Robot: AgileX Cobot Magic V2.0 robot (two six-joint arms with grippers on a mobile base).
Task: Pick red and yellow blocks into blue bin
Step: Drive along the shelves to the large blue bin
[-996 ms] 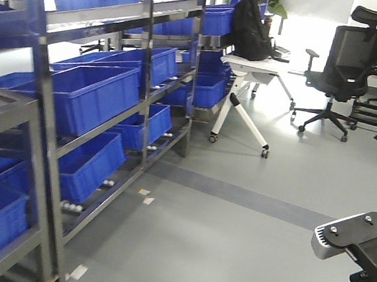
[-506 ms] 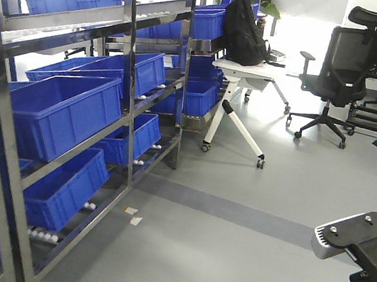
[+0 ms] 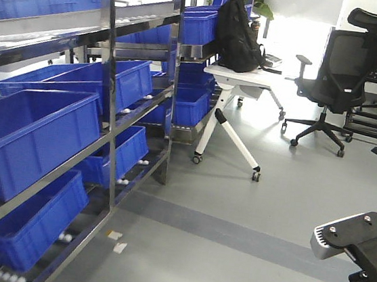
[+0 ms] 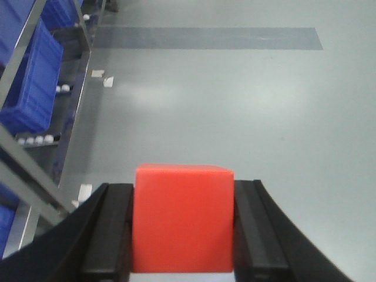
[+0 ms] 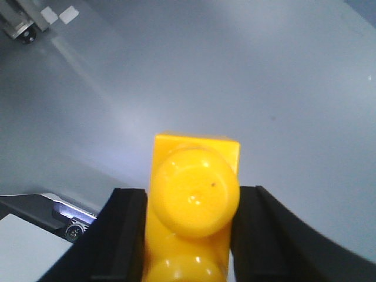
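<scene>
Here, both of the robot's arms carry a toy piece above a grey floor [image 3: 235,207]. In the left wrist view, the left claw [image 4: 183,238] is closed on a red block [image 4: 183,214], its two black fingers pressing the block's left and right faces. The right claw [image 5: 191,235] is closed on a yellow brick [image 5: 195,194]. The brick's long axis runs along the fingers, pointing out from the claw, and its two round studs face the wrist camera. In the front view only a corner of the yellow brick shows, at the bottom right edge; the left claw is out of that view. No bin lies beneath either claw, only floor. A metal rack [image 3: 107,104] loaded with blue bins [image 3: 36,134] stands ahead and to the robot's left, well apart from both claws. Which of those bins is the intended one cannot be told. By this layout, the left arm with the red block is on the side nearer the rack. The robot likely has to get closer to the rack before either claw can release over a bin.
</scene>
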